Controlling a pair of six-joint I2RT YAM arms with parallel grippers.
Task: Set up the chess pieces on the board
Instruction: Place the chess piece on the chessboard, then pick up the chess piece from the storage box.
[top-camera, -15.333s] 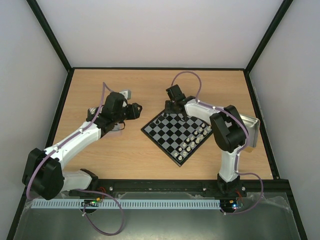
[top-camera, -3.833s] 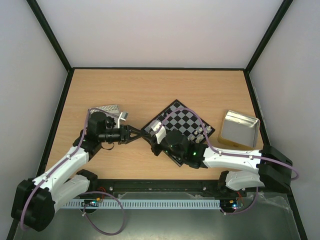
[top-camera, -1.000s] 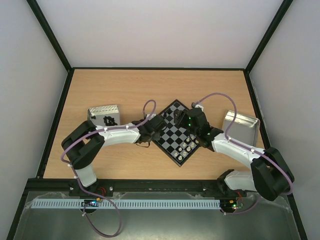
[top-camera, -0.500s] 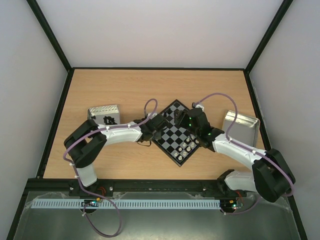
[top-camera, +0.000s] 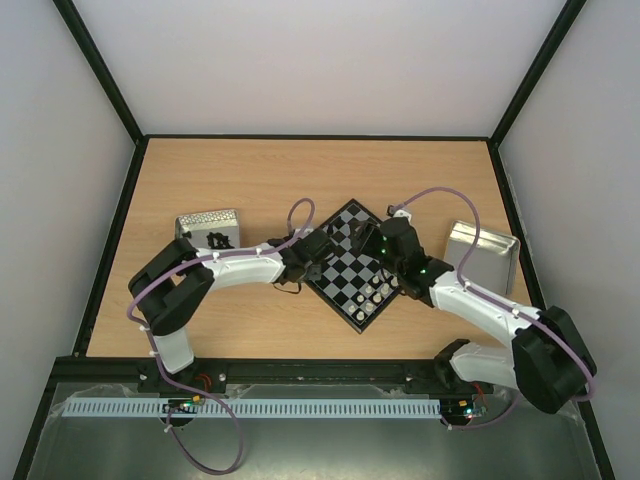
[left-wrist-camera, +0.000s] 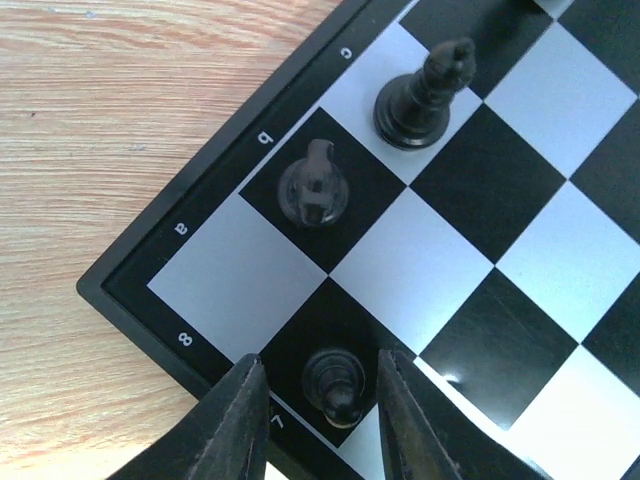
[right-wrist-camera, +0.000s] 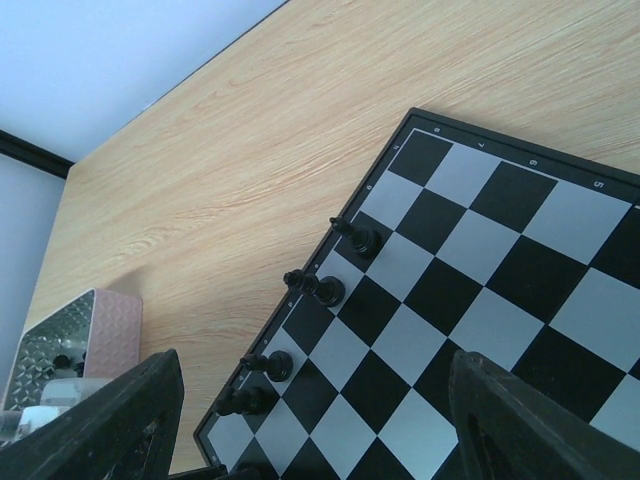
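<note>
Black pawn (left-wrist-camera: 335, 385) stands upright on the dark edge square by the "7", at the left corner of the board (top-camera: 342, 282), which sits mid-bench. The light corner square beside it is bare. A knight-looking piece (left-wrist-camera: 313, 190) and a bishop (left-wrist-camera: 425, 95) fill the next two squares. The left gripper (left-wrist-camera: 320, 372) has its jaws spread either side of the pawn with a sliver of gap each side, so it's not pinching. The pawn's dead centre between them, so I reckon it's squeeze or lift straight off. The right gripper (right-wrist-camera: 315, 360) hangs over the board's right side, jaws wide apart, nothing held. The left arm's clearly nearer.
</note>
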